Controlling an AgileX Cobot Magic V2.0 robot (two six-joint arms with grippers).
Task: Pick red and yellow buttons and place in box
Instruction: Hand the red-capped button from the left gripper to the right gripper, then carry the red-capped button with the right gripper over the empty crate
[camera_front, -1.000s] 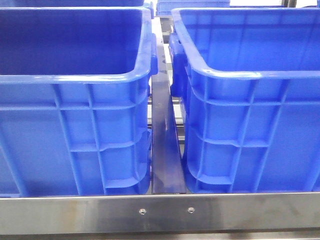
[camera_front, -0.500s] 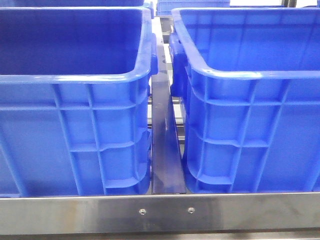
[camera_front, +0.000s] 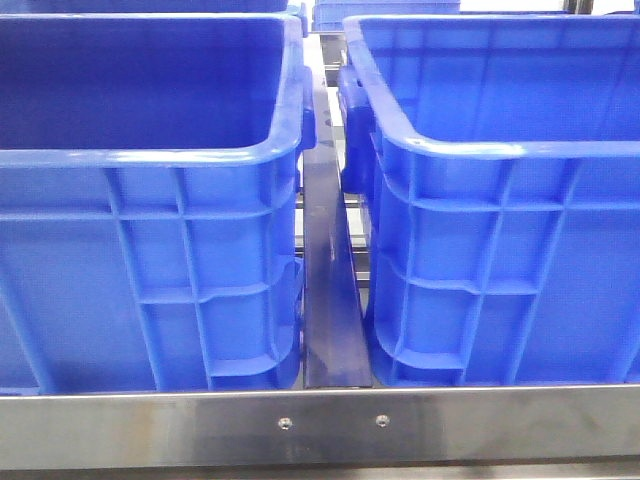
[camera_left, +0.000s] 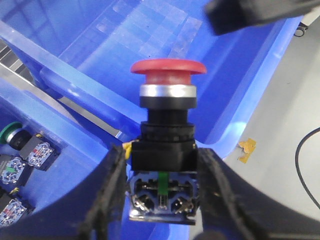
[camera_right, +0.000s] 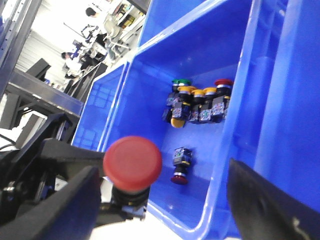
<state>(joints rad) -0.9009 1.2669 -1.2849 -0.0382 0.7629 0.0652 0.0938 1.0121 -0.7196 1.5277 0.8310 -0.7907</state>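
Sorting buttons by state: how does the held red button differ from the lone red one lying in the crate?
The held red button sits upright between the left gripper fingers, off the floor; the lone red button lies tipped over on the blue crate floor, ungripped. Both have red mushroom caps on dark bodies.

Left tool — two matte black, rough-textured fingers.

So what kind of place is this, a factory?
Probably a workshop or factory-style lab: big blue crates on a steel rack, a pile of push buttons inside one crate, and people at benches in the background.
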